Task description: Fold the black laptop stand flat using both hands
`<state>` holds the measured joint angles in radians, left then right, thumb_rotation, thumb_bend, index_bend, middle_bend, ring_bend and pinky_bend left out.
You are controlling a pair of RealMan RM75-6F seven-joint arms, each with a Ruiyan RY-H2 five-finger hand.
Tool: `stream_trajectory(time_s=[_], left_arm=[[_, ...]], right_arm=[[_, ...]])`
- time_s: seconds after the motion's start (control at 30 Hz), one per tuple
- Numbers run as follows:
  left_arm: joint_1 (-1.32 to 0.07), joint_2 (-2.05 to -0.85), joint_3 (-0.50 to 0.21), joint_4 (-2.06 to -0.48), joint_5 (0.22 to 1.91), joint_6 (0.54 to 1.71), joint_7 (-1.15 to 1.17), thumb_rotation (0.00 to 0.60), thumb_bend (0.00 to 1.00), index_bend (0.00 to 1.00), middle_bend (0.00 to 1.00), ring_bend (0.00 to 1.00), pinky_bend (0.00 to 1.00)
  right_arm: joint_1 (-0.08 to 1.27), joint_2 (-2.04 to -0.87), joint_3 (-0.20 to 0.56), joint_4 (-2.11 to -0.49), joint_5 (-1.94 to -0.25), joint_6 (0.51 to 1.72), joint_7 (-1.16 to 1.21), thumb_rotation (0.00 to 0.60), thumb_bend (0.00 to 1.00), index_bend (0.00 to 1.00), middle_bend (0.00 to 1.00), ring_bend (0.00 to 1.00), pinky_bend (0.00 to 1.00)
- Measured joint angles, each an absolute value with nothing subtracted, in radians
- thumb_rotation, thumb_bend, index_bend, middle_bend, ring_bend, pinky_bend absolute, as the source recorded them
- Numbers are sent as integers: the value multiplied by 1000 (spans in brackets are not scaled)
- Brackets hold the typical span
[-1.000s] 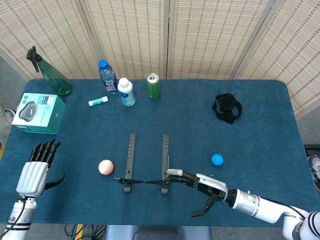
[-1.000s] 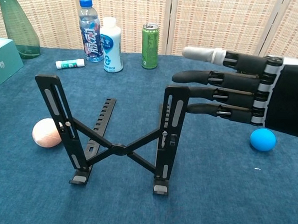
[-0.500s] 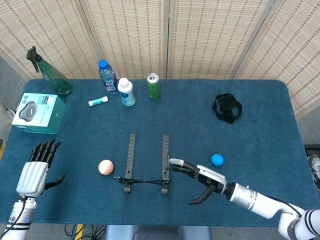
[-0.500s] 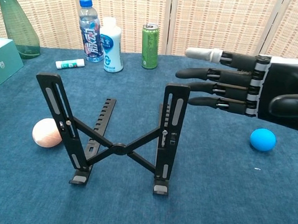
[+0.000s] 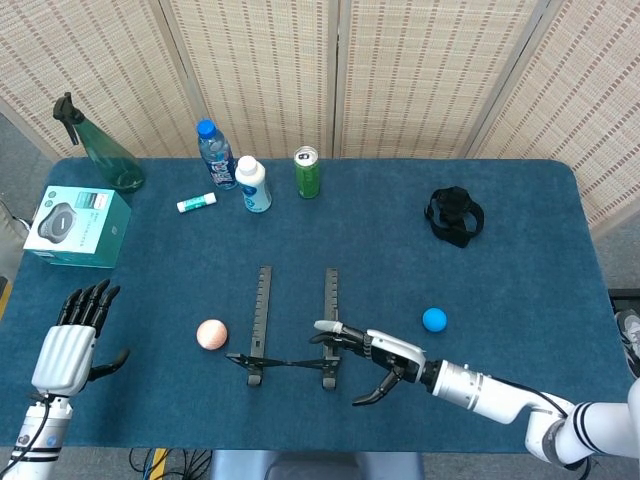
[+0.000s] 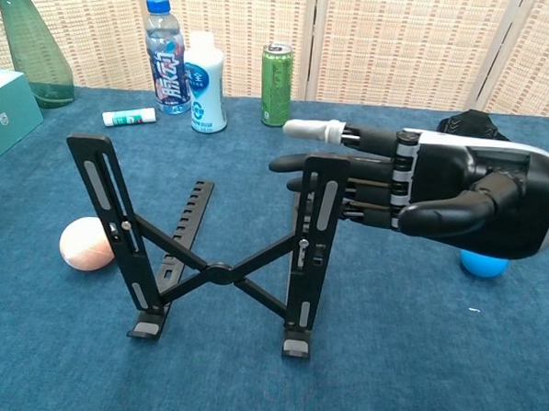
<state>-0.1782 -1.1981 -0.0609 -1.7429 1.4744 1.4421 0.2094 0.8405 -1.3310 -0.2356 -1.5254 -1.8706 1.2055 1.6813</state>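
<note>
1. The black metal laptop stand point(image 6: 219, 249), with slotted uprights joined by a crossed brace, stood unfolded on the blue felt-like surface point(image 5: 500, 270), beside a smooth pink ball point(image 5: 211, 334).
2. The right robot hand point(image 6: 423, 190) reached around the stand's right upright, fingers apart, gripping nothing.
3. The left robot hand point(image 5: 70, 340) waited spread wide, well left of the stand.
4. Both uprights likely needed even pressure to fold.

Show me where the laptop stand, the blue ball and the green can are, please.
laptop stand point(image 6: 217, 274): chest view, on the centre hinge of its crossed bars.
blue ball point(image 5: 433, 319): head view, on its middle.
green can point(image 6: 277, 86): chest view, on its side wall.
</note>
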Motion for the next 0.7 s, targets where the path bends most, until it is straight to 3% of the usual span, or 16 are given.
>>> stream_trajectory(time_s=[0.7], left_arm=[[-184, -1205, -62, -1727, 1473, 1431, 197, 600, 187, 0, 0, 0, 0]], right_arm=[[860, -1415, -296, -1464, -1865, 1168, 1771, 600, 0, 0, 146, 0, 0]])
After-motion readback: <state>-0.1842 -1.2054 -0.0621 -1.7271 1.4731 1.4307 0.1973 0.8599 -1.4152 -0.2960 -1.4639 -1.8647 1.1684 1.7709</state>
